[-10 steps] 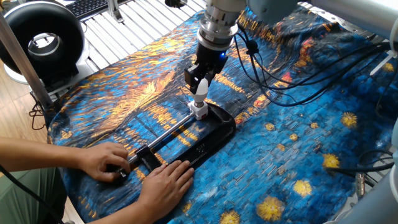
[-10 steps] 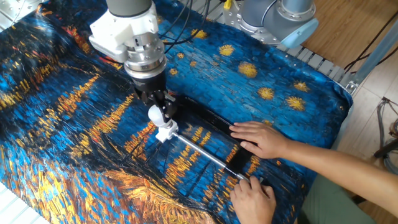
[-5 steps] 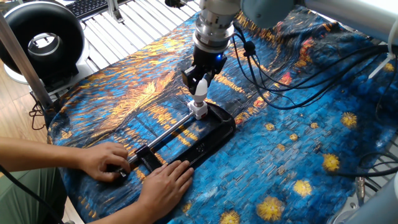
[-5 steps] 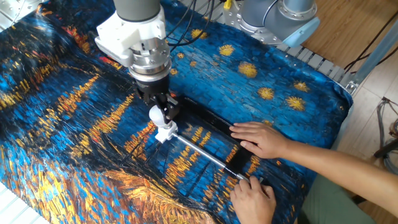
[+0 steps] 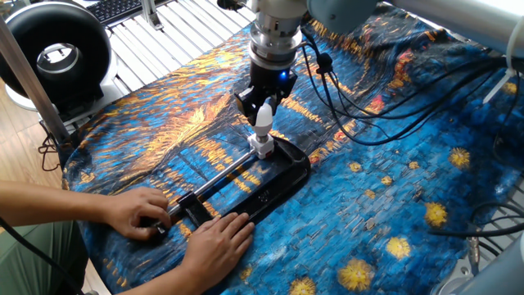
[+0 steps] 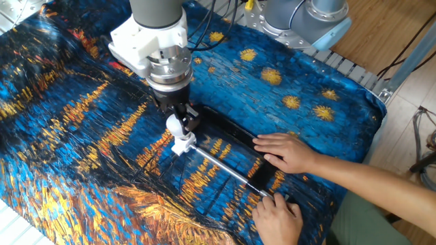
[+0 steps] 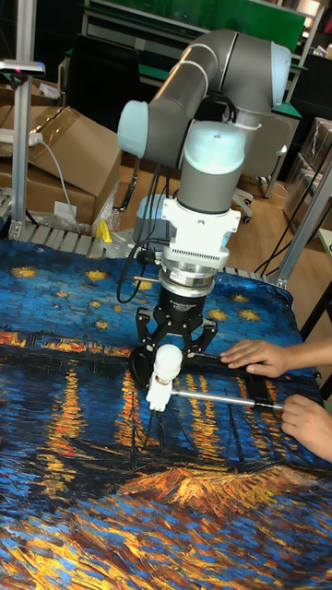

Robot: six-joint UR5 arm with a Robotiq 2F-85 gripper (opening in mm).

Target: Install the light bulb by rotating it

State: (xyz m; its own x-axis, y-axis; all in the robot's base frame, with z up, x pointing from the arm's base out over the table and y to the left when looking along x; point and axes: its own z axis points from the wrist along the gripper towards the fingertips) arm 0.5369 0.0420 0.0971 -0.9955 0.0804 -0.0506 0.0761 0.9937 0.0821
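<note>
Wrist has rotated since a second ago; claw [image 5: 261,111] clamped on the light bulb [image 5: 263,120], seated upright in white socket block [image 5: 262,147]; mid-screwing; next: continue twisting, hold axis vertical.

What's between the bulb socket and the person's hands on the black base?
A metal rod runs from the socket to a black clamp block by the hands, clearest in the other fixed view.

Around the bulb [image 5: 263,120] the cloth [image 5: 393,188] lies open on most sides, but along the black base [image 5: 274,182] a person's two hands [image 5: 214,246] block the far end.
</note>
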